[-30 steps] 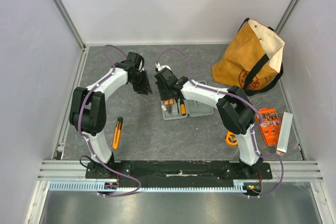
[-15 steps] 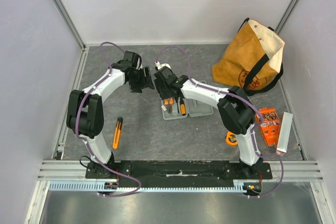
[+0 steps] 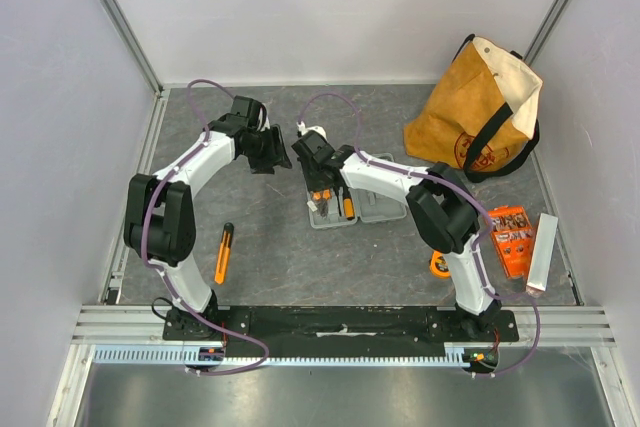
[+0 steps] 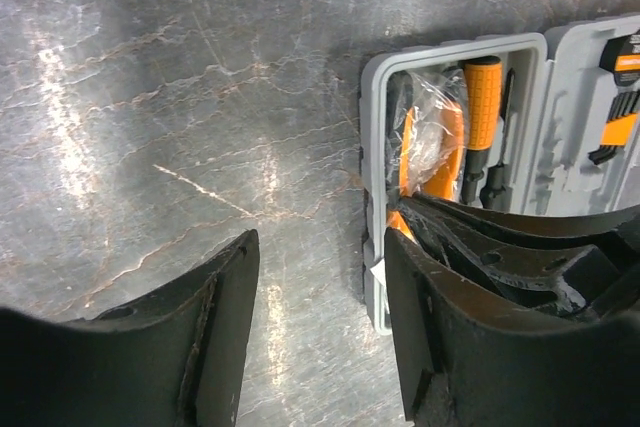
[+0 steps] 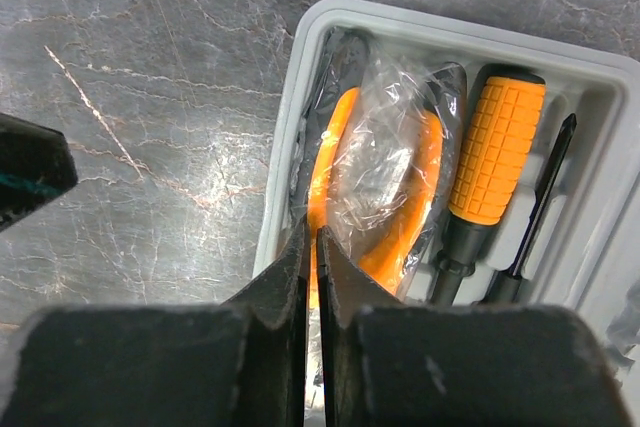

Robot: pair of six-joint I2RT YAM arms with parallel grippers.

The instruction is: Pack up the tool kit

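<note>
Top external view: the tool kit (image 3: 345, 209), a flat grey plastic hinged case, lies open in the middle of the grey marbled worktop (image 3: 290, 277), orange handles showing in its left half. A tan canvas bag with black straps (image 3: 478, 112) stands at the far right corner, a small orange bit box (image 3: 512, 237) lies near the right edge, and an orange-and-black utility knife (image 3: 224, 252) lies apart on the left. The left fingers (image 3: 272, 155) hang just beyond the case's far left corner, and the right fingers (image 3: 320, 169) are over its left half.

Left wrist view: this view shows more closely the case's right half (image 4: 600, 67), which holds black hex keys (image 4: 612, 147). The left half (image 4: 372, 147) holds orange-handled pliers in clear plastic wrap (image 4: 430, 142) and an orange-handled screwdriver (image 4: 481, 107). The left fingers (image 4: 225, 337) stand well apart, holding nothing, over bare worktop beside the case rim.

Right wrist view: a thin black cross-tip screwdriver (image 5: 548, 197) shows beside the orange handle. The right fingers (image 5: 285, 287) are pressed almost together above the wrapped pliers (image 5: 385, 177). They may be pinching the film, but I cannot tell.
</note>
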